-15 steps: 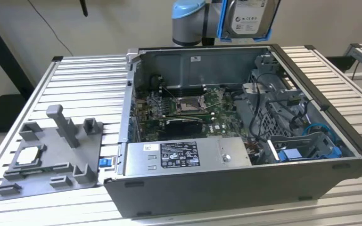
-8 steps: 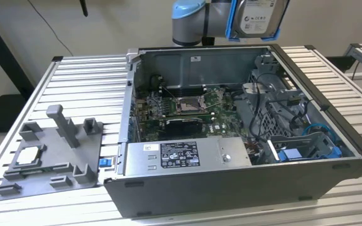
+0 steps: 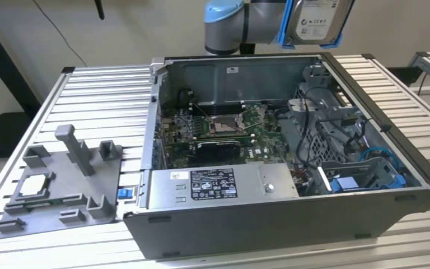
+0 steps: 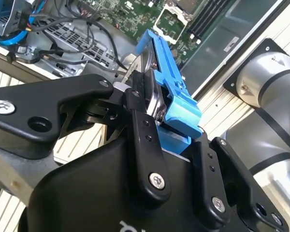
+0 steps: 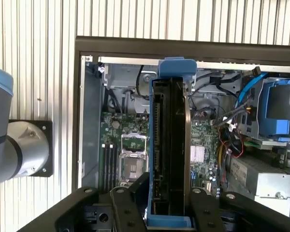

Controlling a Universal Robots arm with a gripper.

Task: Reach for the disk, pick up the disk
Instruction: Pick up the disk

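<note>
The disk (image 3: 316,19), silver-grey with a white label and a blue frame, hangs high above the back of the open computer case (image 3: 290,218) in the exterior view. In the second wrist view my gripper (image 4: 166,121) is shut on it, with a black finger (image 4: 144,140) pressed on each flat side of the blue-framed disk (image 4: 171,87). The first wrist view shows the disk (image 5: 170,145) edge-on, held in the gripper (image 5: 166,205) over the motherboard (image 5: 125,150). The arm's wrist joint (image 3: 226,22) sits beside the disk.
Inside the case lie a green motherboard (image 3: 223,126), a grey power supply box (image 3: 215,185), loose cables (image 3: 327,120) and a blue drive bay (image 3: 364,176). A grey fixture (image 3: 62,179) with a small silver chip (image 3: 34,185) stands on the slatted table (image 3: 103,95) at the exterior view's left.
</note>
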